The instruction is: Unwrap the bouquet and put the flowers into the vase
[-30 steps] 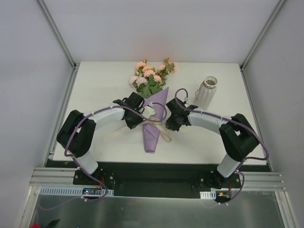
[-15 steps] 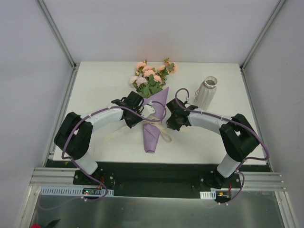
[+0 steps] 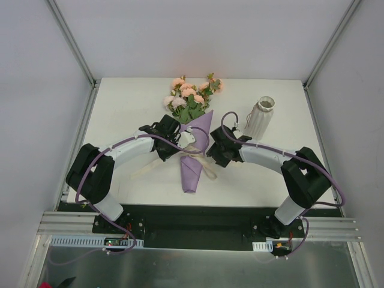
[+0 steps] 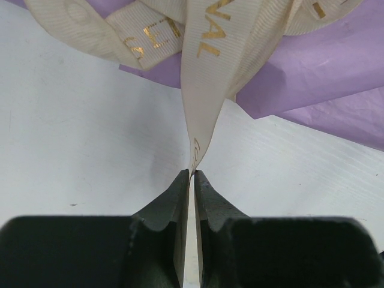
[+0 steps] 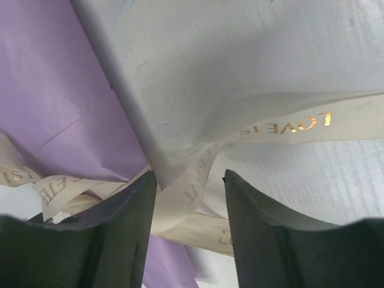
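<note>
I am holding my left pincer [image 4: 192, 174] almost fully closed, nipping one tail of the cream ribbon [image 4: 210, 72] partway along between the tips; the tail is running up taut from my jaws to the bow. My right pincer [image 5: 189, 177] is the one that is changing: a moment ago it was clamped tight, and now its jaws are standing roughly half apart. Another ribbon tail is lying loosely across the gap between them, so I am gripping nothing on that side. My elbows are also spreading a little outward compared with a second ago, while both pincers are staying close in at the bow.

The bouquet [image 3: 193, 153] is lying where it was, in the middle of the table [image 3: 120, 108], its point towards the near edge. The flowers [image 3: 191, 93] are fanning out of the purple paper [image 5: 54, 90] at the far end. The vase [image 3: 261, 117] is standing upright to the right of the bouquet, apart from it, with no stems in it.

I am reading this as a regrip. My right side is letting go to take a better hold on its tail, while my left is keeping tension. The bow is looking still tied, so the unwrapping is only beginning.
</note>
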